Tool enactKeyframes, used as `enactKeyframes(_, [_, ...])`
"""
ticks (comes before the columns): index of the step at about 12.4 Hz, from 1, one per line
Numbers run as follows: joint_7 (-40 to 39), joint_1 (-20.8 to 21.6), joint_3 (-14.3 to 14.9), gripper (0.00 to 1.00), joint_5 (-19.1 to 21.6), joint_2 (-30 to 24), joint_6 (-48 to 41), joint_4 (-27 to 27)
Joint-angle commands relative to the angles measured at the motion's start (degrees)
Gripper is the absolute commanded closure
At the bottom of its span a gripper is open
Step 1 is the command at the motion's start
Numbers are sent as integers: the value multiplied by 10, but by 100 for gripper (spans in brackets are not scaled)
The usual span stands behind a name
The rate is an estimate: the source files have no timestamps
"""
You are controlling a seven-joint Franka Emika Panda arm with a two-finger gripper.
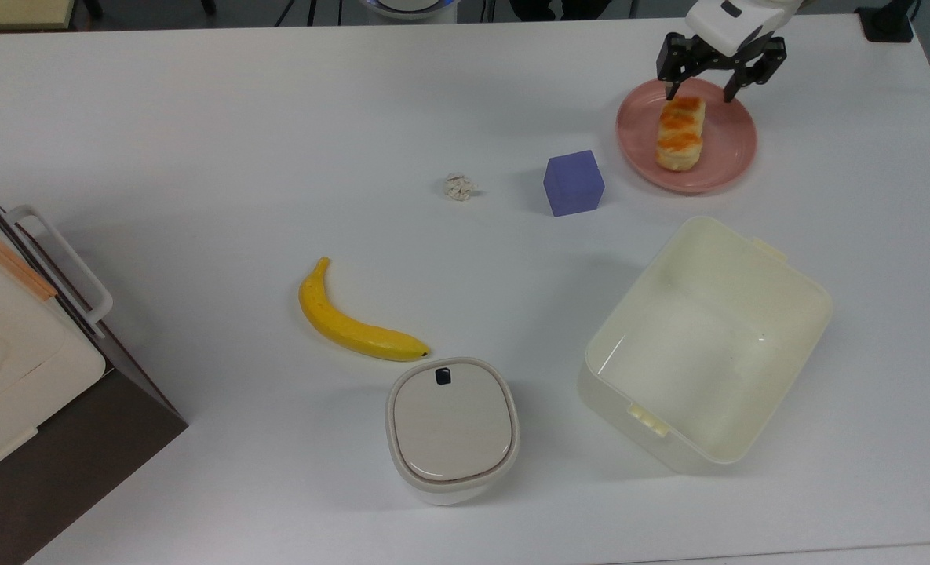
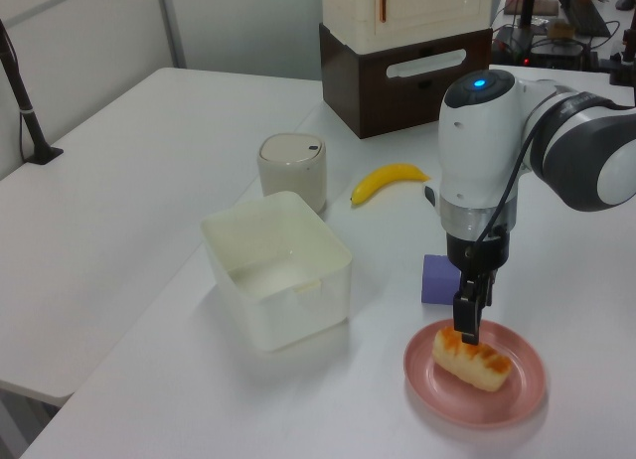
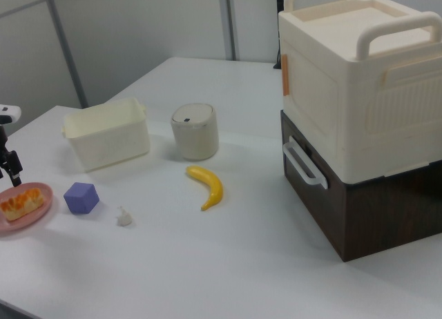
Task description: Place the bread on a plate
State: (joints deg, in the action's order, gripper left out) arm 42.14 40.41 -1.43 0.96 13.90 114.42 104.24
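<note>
A: Where's the bread (image 1: 680, 133)?

B: Lying flat on the pink plate (image 1: 727, 161), glazed side up. It's a small oblong loaf, pale beige with orange-brown bumps along the top.

A: Centred?

B: Roughly; in the top view it runs lengthwise up and down the plate, a little left of middle. In the left view it lies slantwise across it.

A: And the plate?

B: Round, shallow, raised rim, flat on the white desk (image 1: 198, 157).

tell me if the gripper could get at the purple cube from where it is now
Probably yes. The gripper is open above the plate, the bread released, and the purple cube stands apart beside the plate with nothing over it.
</note>
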Motion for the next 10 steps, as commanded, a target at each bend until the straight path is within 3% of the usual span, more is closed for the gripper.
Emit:
enactKeyframes(1, [15,-14,-10,0,1,-15,-6,-10])
enactKeyframes(3, [-6,-92,-45,0,-7,-55,-46,-13])
enactKeyframes(4, [-57,-160,-80,0,-13,-76,-99,-33])
enactKeyframes(5, [-113,-215,-89,0,-13,-85,-152,-55])
enactKeyframes(7, [-218,-324,-90,0,-9,-101,-188,-91])
enactKeyframes(8, [-266,-360,-82,0,-8,-106,-205,-105])
enactKeyframes(9, [-306,-378,-67,0,-12,-107,-222,-112])
enactKeyframes(10, [-337,-378,-28,0,-12,-108,-220,-113])
